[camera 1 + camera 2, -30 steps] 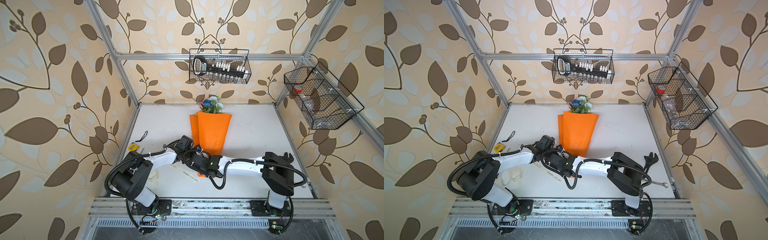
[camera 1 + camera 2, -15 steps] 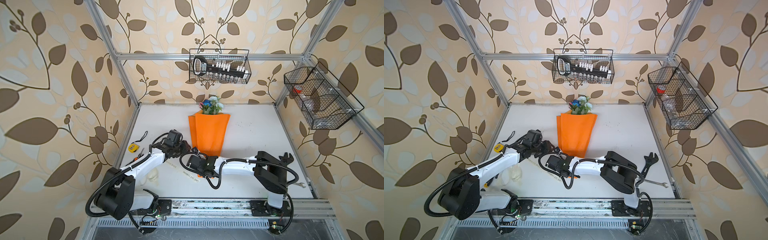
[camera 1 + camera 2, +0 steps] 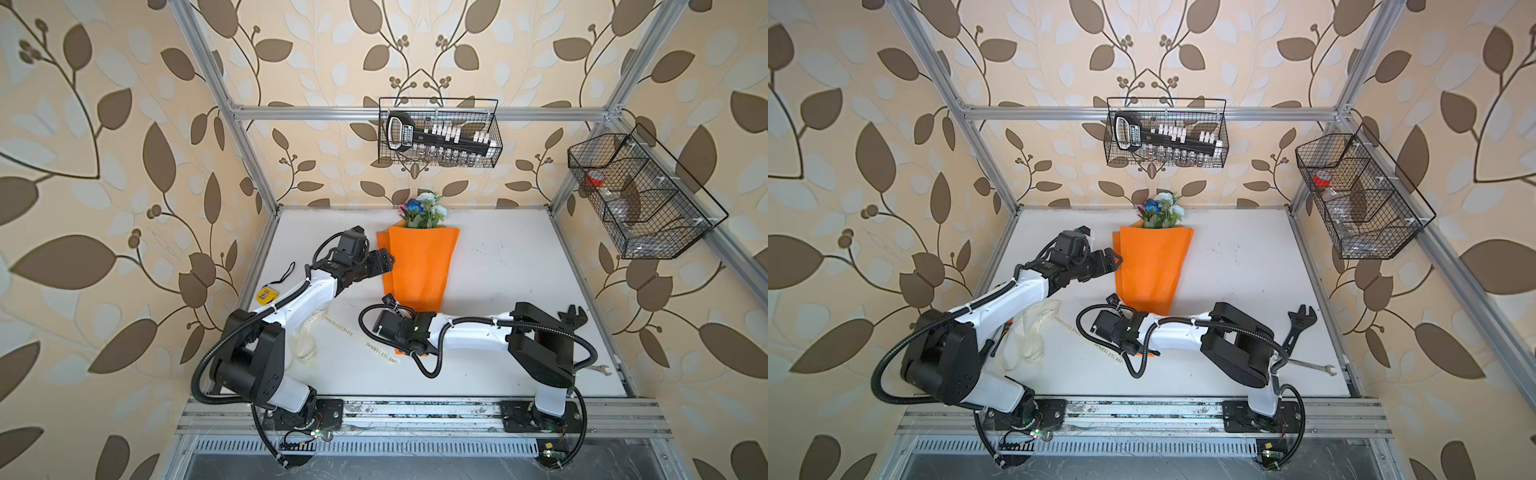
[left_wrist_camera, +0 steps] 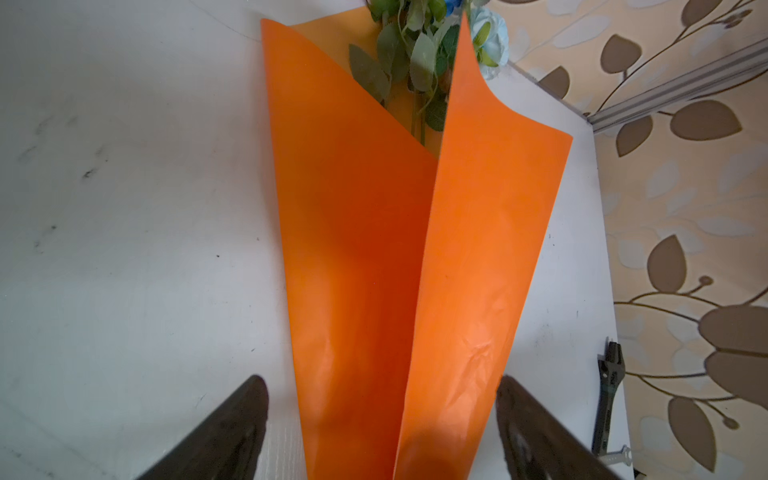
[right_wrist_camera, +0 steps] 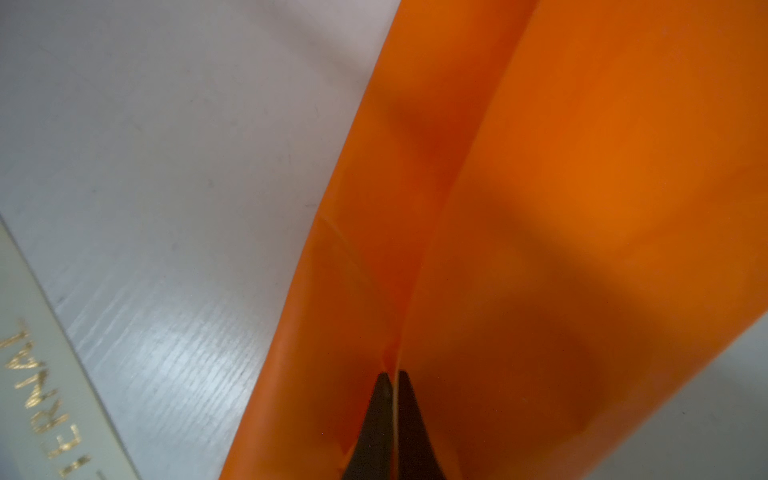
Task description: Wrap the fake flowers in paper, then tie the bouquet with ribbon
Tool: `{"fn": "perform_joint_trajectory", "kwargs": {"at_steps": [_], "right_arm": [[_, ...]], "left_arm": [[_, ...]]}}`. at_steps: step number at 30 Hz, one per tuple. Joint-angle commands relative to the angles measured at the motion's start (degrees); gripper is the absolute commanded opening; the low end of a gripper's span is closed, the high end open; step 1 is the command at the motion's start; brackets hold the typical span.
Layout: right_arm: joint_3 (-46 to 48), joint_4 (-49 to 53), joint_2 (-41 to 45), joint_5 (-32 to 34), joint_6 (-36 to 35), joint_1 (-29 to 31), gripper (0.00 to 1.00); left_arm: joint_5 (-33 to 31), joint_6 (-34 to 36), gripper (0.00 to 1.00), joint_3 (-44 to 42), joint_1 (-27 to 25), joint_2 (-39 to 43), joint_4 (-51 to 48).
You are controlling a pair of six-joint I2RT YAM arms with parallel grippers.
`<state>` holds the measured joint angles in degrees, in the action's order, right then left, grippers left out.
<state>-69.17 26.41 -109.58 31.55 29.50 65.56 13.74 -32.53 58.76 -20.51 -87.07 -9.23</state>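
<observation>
Well left of the bouquet of fake flowers (image 3: 422, 266), a yellow tape measure (image 3: 264, 295) sits by the table (image 3: 507, 266) edge, and the lettered cream ribbon (image 3: 338, 328) trails toward the bouquet's narrow end. The left gripper (image 3: 384, 264) stands spread wide and empty at the bouquet's left edge. The bouquet lies mid-table, blooms toward the far edge. The right gripper (image 5: 392, 374) is pinched on its narrow end. Right of the bouquet lies bare tabletop, then an adjustable wrench (image 3: 575, 318).
</observation>
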Motion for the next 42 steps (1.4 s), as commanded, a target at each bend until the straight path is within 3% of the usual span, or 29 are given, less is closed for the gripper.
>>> {"fn": "perform_joint_trajectory", "kwargs": {"at_steps": [1,7,11,16,21,27,33,38,42], "right_arm": [[-1.58,0.01,-1.16,0.27,-0.3,0.36,0.0],[-2.19,0.04,-1.8,0.08,-0.4,0.36,0.01],[-2.42,0.05,-2.0,-0.1,-0.46,0.38,0.01],[-2.57,0.13,-2.09,-0.24,-0.54,0.36,0.01],[-2.6,0.37,-1.46,-1.08,-0.32,0.36,0.07],[-2.15,0.39,2.85,-3.68,-0.24,0.36,0.33],[-0.55,-0.63,11.33,-7.37,-0.5,0.12,0.48],[3.58,-5.72,19.32,-14.58,-0.01,-2.38,0.51],[9.43,-10.94,22.98,-21.28,2.17,-5.89,0.35]], "left_arm": [[4.74,3.4,0.86,3.52,0.47,-1.72,2.45],[7.08,4.28,0.81,6.95,0.47,-5.7,2.47],[8.14,4.1,0.71,7.76,0.56,-7.92,2.82],[8.27,3.31,0.41,8.9,1.65,-10.74,2.99],[7.29,3.93,0.01,9.62,2.91,-12.99,2.58],[5.66,5.87,0.0,10.01,3.46,-14.9,2.03],[5.69,6.26,0.0,10.14,3.46,-16.42,2.28],[5.51,6.49,0.0,10.08,3.46,-16.91,2.25],[5.6,6.36,0.0,9.64,3.46,-17.0,2.28]]}}
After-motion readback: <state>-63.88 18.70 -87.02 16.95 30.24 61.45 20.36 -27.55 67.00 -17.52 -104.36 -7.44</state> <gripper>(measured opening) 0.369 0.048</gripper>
